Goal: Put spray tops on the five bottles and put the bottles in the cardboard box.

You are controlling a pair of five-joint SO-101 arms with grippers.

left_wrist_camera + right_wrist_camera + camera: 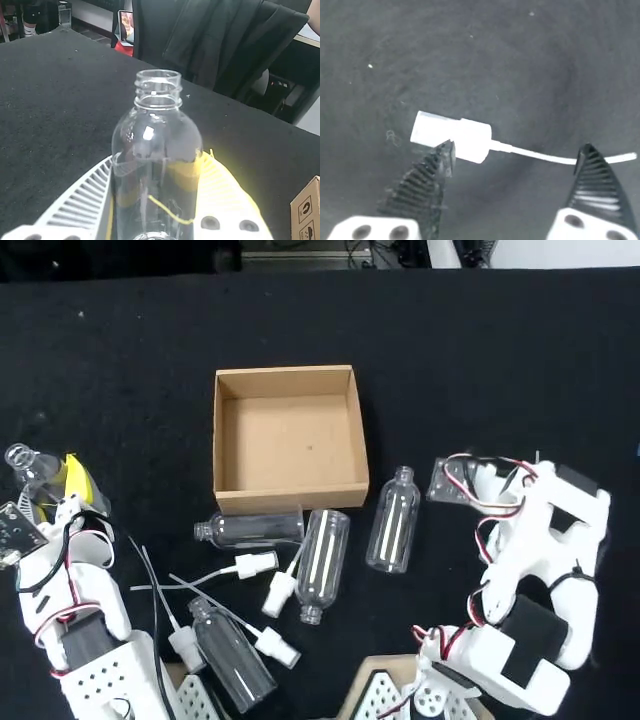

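Observation:
My left gripper [159, 161] is shut on a clear open-necked bottle [156, 150], held upright at the table's left edge [25, 465]. Three more clear bottles lie in front of the cardboard box [288, 435]: one [250, 528] along its front wall, one [322, 562] below that, one [393, 518] to the right. Another bottle [232, 652] lies near the left arm's base. My right gripper [517, 150] is open just above a white spray top [452, 135] lying on the cloth, its tube running across the gap between the fingers.
Several loose spray tops [255, 564] [280, 590] [275, 643] [185, 645] with thin tubes lie among the bottles. The right arm [540, 570] is folded at the right side of the black cloth. The box is open and has nothing in it.

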